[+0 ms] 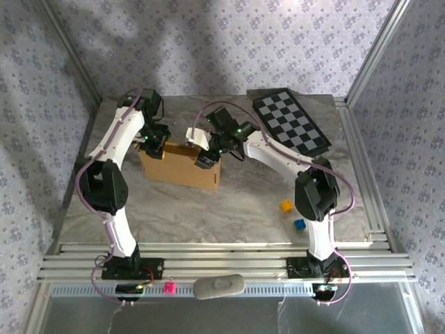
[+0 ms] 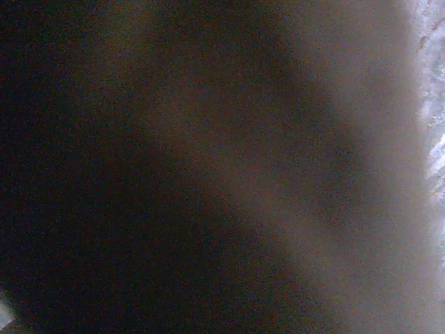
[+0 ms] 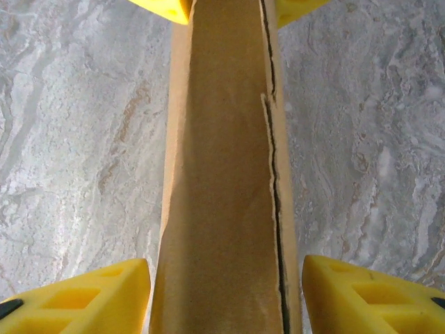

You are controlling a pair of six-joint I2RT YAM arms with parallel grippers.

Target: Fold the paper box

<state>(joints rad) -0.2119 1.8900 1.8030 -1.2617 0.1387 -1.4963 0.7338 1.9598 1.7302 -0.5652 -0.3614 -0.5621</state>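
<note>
Paper box: the paper box [image 1: 178, 170] is seen from above standing on the marble table [image 1: 229, 209], left of centre, between the two arms; it is raised into a narrow upright shape, not lying flat.
Right gripper: the right gripper [image 3: 226, 282] is set astride the box's upper edge at its right end, about half open. Its yellow fingers [image 3: 83, 296] lie just beside the cardboard on both sides. Whether the wall is really pinched cannot be told.
Left gripper: the left gripper [image 1: 154, 144] is placed at the box's left end, over the top edge. Its wrist view is dark brown blur, so its opening and any hold cannot be told.
Seam: a dark seam [image 3: 272, 174] is seen in the right wrist view, where two cardboard layers lie side by side without being flush.
Step in hand: a doubled wall is judged to be being pressed together along the top.
Done well: the right fingers should be centred over both layers before being closed, so the outer layer is caught with the inner one. The squeeze should be made gently and square to the wall.
Support: the far end should be steadied by the left gripper while the right end is pressed.
Risk: the box could be tipped or dragged if one side is pushed alone.
Bystanders: the checkered board [image 1: 292, 122], yellow cube [image 1: 286, 206] and blue cube [image 1: 299, 225] are well apart from the work.
</note>
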